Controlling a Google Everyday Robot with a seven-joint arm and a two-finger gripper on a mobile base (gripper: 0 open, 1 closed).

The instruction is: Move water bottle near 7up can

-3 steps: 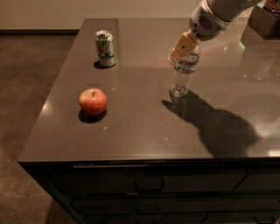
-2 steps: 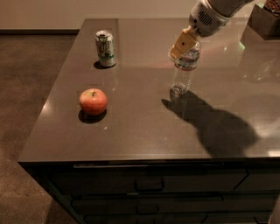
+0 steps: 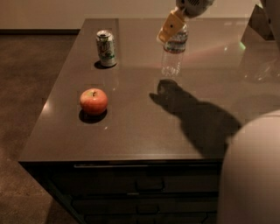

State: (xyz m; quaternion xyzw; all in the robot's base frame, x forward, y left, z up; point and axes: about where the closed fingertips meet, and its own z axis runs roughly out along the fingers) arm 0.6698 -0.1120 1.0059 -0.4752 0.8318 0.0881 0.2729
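— Toward the far right of the dark tabletop [image 3: 131,131], any sign of the gripper [image 3: 173,36]?

— Up near the top edge of view, below a white arm [image 3: 192,5]. Clenched around the neck of the water bottle [image 3: 173,57], with one tan finger [image 3: 168,27] showing on the bottle's left side. Cap hidden behind the grip.

— And the bottle itself?

— Upright, clear and ribbed, with the pale label band just under the finger. Seemingly raised off the surface, with a dark shadow [image 3: 197,118] lying apart from it, nearer the front edge. Hard to tell for certain on such a glossy top.

— Position relative to the 7up can [image 3: 106,48]?

— Well apart. Can upright toward the far left of the table, white and green with a silver top, off to the bottle's left at roughly the same depth.

— Anything else on the table?

— Red apple [image 3: 93,101] on the left, nearer the front than the can, apart from it and touching nothing else. Drawer fronts [image 3: 144,192] below the table's front edge. Pale rounded part of the robot [image 3: 253,175] filling the lower right corner.
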